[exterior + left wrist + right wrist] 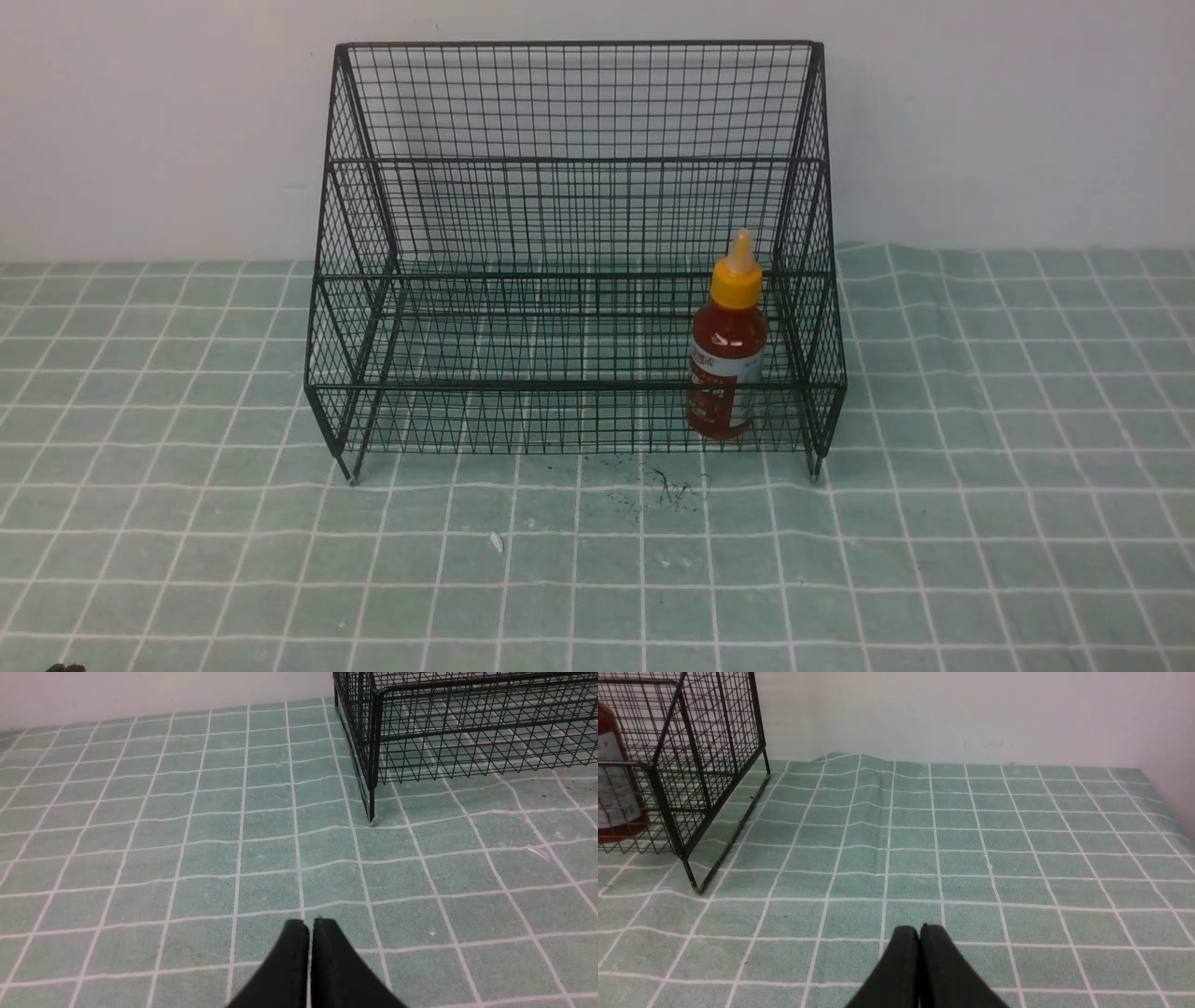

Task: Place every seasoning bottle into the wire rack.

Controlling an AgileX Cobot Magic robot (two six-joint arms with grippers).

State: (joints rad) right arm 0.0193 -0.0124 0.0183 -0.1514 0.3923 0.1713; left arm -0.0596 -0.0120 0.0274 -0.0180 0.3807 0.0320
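The black wire rack (571,168) stands at the back middle of the table. One seasoning bottle (727,350), dark red with a yellow-orange cap, stands upright on the rack's lowest tier at its right end. Part of the bottle shows in the right wrist view (614,779) behind the rack's corner (668,798). The rack's left front corner and leg show in the left wrist view (371,756). My left gripper (310,924) is shut and empty over the cloth, short of the rack's left front leg. My right gripper (919,930) is shut and empty over the cloth right of the rack.
A green cloth with a white grid (597,560) covers the table and is rippled in places. A white wall (980,121) runs behind the rack. Dark specks (667,487) and a small white scrap (497,540) lie in front of the rack.
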